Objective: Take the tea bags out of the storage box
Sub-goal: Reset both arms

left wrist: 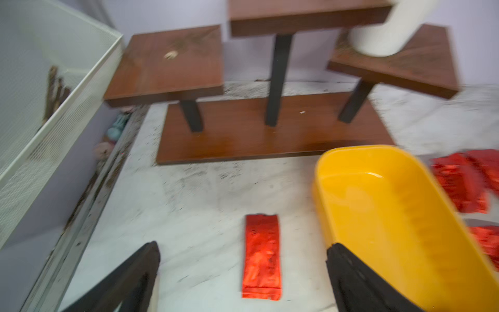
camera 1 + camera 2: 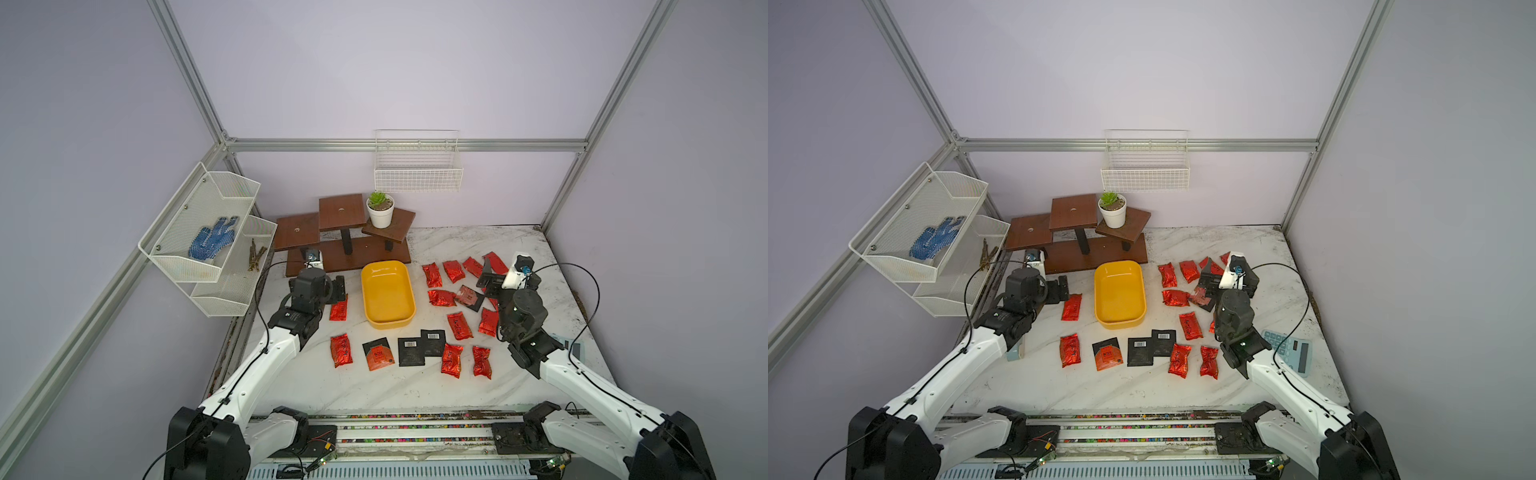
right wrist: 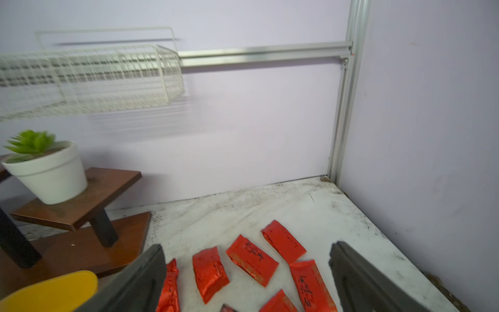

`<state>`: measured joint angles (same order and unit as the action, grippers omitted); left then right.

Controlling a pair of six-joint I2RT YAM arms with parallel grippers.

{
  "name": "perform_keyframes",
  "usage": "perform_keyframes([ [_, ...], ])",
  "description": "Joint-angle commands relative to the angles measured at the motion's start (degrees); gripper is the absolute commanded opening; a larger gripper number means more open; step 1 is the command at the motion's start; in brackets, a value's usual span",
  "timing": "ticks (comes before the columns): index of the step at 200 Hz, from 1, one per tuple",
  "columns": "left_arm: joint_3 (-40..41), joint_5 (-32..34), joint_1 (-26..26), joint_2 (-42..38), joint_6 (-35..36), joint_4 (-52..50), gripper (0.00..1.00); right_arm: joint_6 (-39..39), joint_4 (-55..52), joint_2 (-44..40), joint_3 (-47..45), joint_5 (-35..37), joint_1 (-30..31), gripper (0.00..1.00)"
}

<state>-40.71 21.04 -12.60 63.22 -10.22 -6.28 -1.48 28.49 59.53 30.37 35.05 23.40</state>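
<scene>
While the storage box (image 2: 387, 291) sits empty near the middle of the table (image 2: 374, 395), every one of the tea bags (image 2: 432, 275) you can see lies outside it on the marble top. A cluster of red foil pouches lies to its right. A row in front includes two black barcode sachets (image 2: 411, 351) and an orange-faced sachet (image 2: 378, 354), and two more red pouches lie on its left. Your left gripper (image 1: 243, 251) hovers with its jaws spread wide and holding nothing, over the red pouch (image 1: 261, 256) just beside the box's left wall. Your right gripper (image 3: 247, 247) is equally wide and empty, hanging over the far pouches of the right-hand cluster. Behind the box stands the wooden stand (image 2: 345, 253) carrying a potted plant (image 2: 380, 210). A wire basket (image 2: 417, 174) hangs on the back wall and a mesh shelf (image 2: 208, 232) holding a blue glove (image 2: 212, 239) on the left wall. A pale blue calculator (image 2: 1293, 351) lies by your right arm.
</scene>
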Motion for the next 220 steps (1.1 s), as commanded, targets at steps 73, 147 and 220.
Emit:
perform_keyframes([
  [73,16.0,2.6,8.8,10.2,8.3,35.2,1.00,-6.0,29.3,12.2,-19.6,2.2,-9.2,0.99],
  [147,16.0,-5.4,12.5,16.6,10.1,44.4,1.00,2.2,53.6,26.1,-22.8,-5.7,-11.7,0.99],
  [220,13.1,-9.9,17.2,18.8,6.0,39.8,1.00,3.5,51.9,33.3,-18.1,-6.8,-12.0,1.00],
])
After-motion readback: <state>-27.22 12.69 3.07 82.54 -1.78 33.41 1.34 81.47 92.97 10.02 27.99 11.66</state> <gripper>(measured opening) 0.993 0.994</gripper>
